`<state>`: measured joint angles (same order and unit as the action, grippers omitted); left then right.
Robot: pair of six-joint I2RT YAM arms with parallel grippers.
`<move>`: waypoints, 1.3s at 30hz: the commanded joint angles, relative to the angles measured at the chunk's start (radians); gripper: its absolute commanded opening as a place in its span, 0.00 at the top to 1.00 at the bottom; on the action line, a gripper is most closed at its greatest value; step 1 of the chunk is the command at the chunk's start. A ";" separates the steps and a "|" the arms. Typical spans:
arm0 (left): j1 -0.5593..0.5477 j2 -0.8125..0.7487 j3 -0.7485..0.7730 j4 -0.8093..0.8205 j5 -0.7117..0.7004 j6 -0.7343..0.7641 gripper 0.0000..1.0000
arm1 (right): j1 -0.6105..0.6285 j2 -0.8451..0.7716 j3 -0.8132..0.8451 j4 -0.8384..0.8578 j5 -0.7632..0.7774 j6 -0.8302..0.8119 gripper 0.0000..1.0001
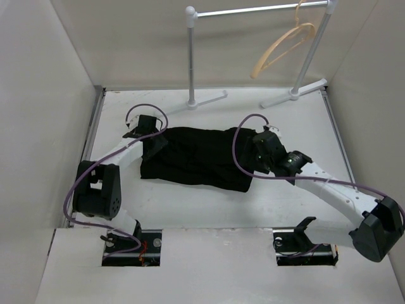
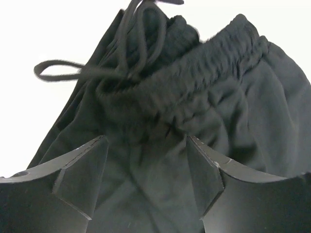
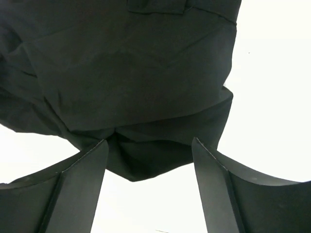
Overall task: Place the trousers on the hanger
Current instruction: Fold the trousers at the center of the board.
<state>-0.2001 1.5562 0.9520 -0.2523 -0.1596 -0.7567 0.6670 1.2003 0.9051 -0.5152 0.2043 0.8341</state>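
The black trousers (image 1: 199, 155) lie folded in a flat heap on the white table, between my two grippers. The tan hanger (image 1: 283, 44) hangs by its hook from the silver rail at the back right. My left gripper (image 1: 147, 130) is open at the heap's left end. In the left wrist view its jaws (image 2: 146, 170) stand wide over the cloth just below the elastic waistband (image 2: 194, 73) and drawstring (image 2: 87, 70). My right gripper (image 1: 262, 152) is open at the heap's right end. In the right wrist view its jaws (image 3: 148, 167) straddle a folded corner of the trousers (image 3: 141, 97).
A silver rail (image 1: 253, 11) on two posts with white feet (image 1: 294, 93) stands at the table's back. White walls close in on the left, right and back. Purple cables loop over both arms.
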 commanded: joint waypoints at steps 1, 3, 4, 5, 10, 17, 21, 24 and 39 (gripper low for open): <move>-0.003 0.030 0.066 0.073 -0.026 -0.001 0.37 | -0.005 -0.041 -0.032 0.052 -0.034 -0.013 0.24; -0.009 0.045 0.085 0.087 -0.035 -0.006 0.49 | -0.016 -0.044 -0.061 0.050 -0.037 -0.009 0.22; -0.014 0.045 0.096 0.082 -0.041 -0.009 0.64 | -0.025 -0.047 -0.078 0.052 -0.039 -0.009 0.21; -0.015 0.033 0.105 0.074 -0.046 -0.013 0.76 | -0.034 -0.050 -0.092 0.052 -0.039 -0.009 0.21; -0.038 -0.148 0.103 0.026 -0.075 -0.020 0.91 | -0.103 -0.013 -0.149 0.073 -0.051 -0.027 0.21; -0.104 -0.439 0.013 -0.111 -0.165 -0.096 0.91 | -0.128 -0.013 -0.167 0.116 -0.095 -0.061 0.26; -0.114 -0.539 -0.119 -0.169 -0.225 -0.127 0.90 | -0.145 -0.021 -0.169 0.116 -0.109 -0.073 0.38; -0.068 -0.559 -0.229 -0.197 -0.236 -0.153 0.89 | -0.140 -0.027 -0.150 0.106 -0.120 -0.078 0.48; 0.020 -0.742 -0.162 -0.344 -0.257 -0.153 0.49 | -0.037 0.123 0.055 0.086 -0.114 -0.084 0.52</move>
<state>-0.1600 0.8570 0.6659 -0.5583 -0.3550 -0.9298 0.6029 1.2865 0.8917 -0.4603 0.0895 0.7597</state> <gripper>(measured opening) 0.517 0.477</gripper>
